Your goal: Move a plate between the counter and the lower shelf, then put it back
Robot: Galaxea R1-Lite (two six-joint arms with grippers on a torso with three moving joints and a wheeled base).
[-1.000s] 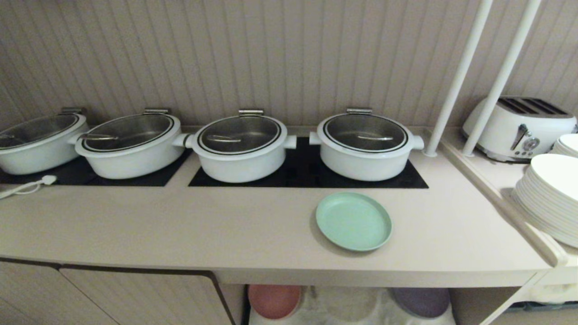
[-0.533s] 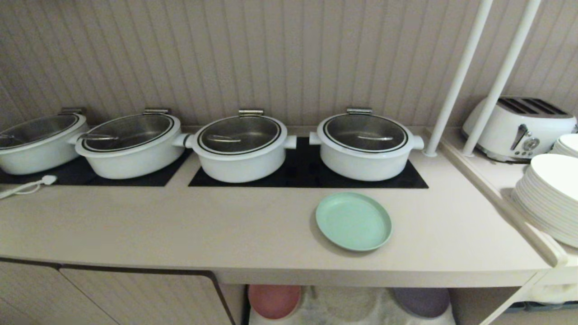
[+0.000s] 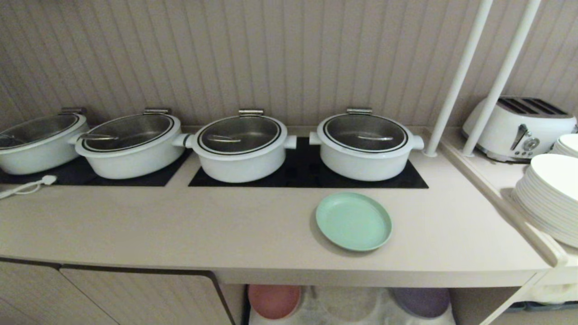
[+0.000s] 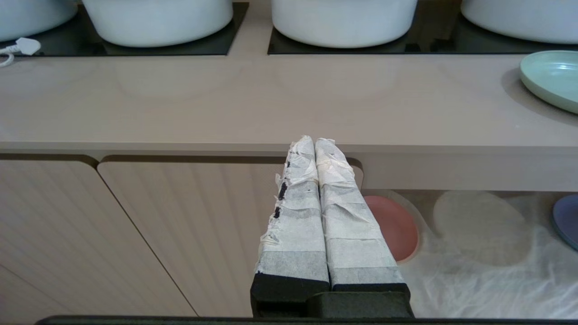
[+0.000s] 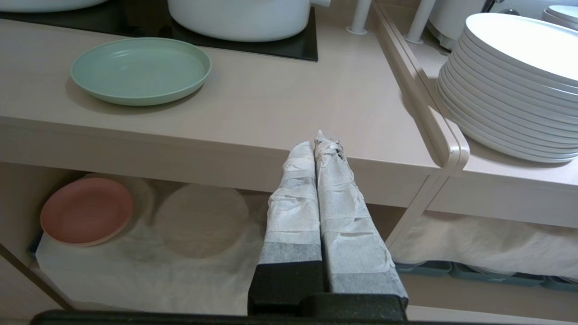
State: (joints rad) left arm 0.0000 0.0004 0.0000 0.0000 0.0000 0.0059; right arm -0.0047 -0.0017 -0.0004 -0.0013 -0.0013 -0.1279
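The mint-green plate [image 3: 353, 220] lies flat on the beige counter [image 3: 180, 225], in front of the rightmost white pot [image 3: 365, 144]; it also shows as the plate [image 5: 141, 70] in the right wrist view and at the plate's edge [image 4: 553, 76] in the left wrist view. Below the counter the lower shelf [image 5: 135, 271] is draped in white cloth. My left gripper [image 4: 314, 141] hangs shut and empty in front of the cabinet doors. My right gripper [image 5: 316, 143] is shut and empty, level with the counter's front edge, to the right of the plate. Neither arm appears in the head view.
Several white pots stand on black hob panels [image 3: 307, 174]. A pink plate [image 5: 86, 211] and a purple plate [image 3: 422, 301] lie on the shelf cloth. On the raised side top sit a stack of white plates [image 5: 510, 85] and a toaster [image 3: 519, 128]. Two white poles [image 3: 456, 81] rise nearby.
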